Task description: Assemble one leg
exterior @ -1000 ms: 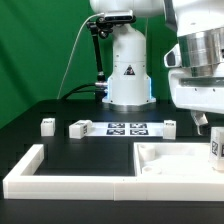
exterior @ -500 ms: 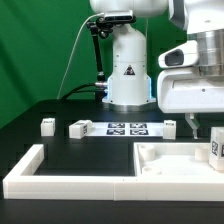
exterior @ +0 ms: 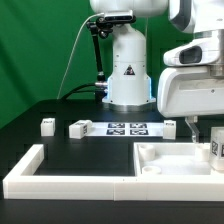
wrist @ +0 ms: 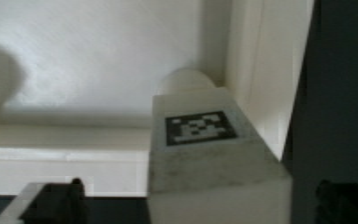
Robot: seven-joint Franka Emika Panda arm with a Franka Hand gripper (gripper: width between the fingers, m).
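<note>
gripper point(wrist: 197, 204) spread wide | leg point(wrist: 208, 150) between its jaws | black-and-white square tag point(wrist: 199, 127) on leg

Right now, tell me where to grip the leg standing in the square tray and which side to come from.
Grip the leg near its top, across the two faces flanking the tagged one, coming straight down from above. It appears to stand upright in the tray with its top free, and the wrist view shows the open end effector with a finger on either side of it.
</note>
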